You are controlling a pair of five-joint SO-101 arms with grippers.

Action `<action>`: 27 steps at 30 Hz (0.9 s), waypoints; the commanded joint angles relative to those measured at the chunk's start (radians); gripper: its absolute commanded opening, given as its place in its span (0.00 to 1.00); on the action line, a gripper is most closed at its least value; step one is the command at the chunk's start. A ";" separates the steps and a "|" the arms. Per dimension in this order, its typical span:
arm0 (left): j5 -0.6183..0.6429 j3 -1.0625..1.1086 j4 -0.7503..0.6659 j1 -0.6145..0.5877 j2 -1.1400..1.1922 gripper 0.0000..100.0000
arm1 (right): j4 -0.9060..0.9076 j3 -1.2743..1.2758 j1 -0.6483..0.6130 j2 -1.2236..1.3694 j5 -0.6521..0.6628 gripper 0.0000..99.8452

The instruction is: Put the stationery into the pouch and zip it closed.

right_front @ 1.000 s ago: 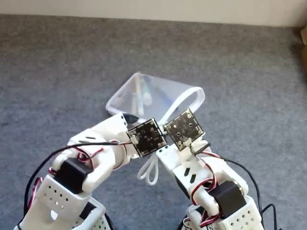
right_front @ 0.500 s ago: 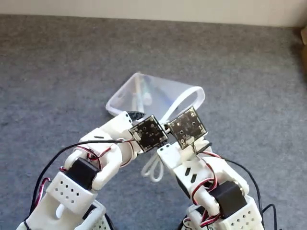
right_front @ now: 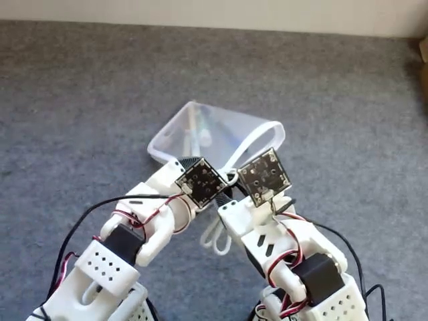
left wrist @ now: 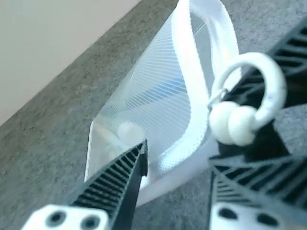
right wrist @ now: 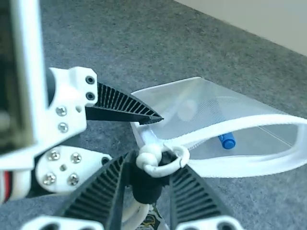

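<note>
A translucent pouch (right_front: 214,134) lies on the grey carpet, its white zipper band (right wrist: 240,127) standing open in a loop. Inside lie a blue pen (right wrist: 227,141) and pale white items (right_front: 197,137). At the pouch's near end, my right gripper (right wrist: 153,167) is shut on the zipper pull (right wrist: 160,160), a white ring with a bead, also seen as the ring (left wrist: 244,112). My left gripper (left wrist: 180,158) is open beside it. One black finger (left wrist: 120,182) points at the pouch's near corner, and the other finger (left wrist: 259,177) lies under the ring. A white cord loop (right_front: 217,237) trails between the arms.
Grey carpet (right_front: 80,100) spreads wide on both sides of the pouch and beyond it. A pale wall strip (right_front: 200,12) runs along the far edge. A brown object (right_front: 424,50) pokes in at the right edge. The two wrists (right_front: 231,180) nearly touch.
My left arm has swung forward and toward the right arm, bringing its gripper closer to the pouch's near end. The right arm and pouch have hardly moved.
</note>
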 commanded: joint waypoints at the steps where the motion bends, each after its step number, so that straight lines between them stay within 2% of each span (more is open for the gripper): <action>1: 0.028 0.022 -0.137 0.018 -0.007 0.13 | -0.001 -0.067 -0.030 -0.018 -0.014 0.01; 4: 0.025 0.053 -0.198 0.016 -0.007 0.09 | -0.001 -0.067 -0.028 -0.018 -0.014 0.01; 8: 0.023 0.056 -0.201 0.010 -0.015 0.00 | -0.002 -0.067 -0.022 -0.018 -0.014 0.01; 12: 0.025 0.054 -0.201 0.008 -0.016 0.01 | -0.027 -0.067 -0.016 -0.018 -0.014 0.01; 19: 0.026 0.050 -0.180 0.007 -0.016 0.01 | -0.117 -0.058 0.160 -0.018 -0.038 0.01; 27: 0.026 0.027 -0.140 -0.039 -0.016 0.01 | -0.242 -0.048 0.283 -0.010 -0.075 0.01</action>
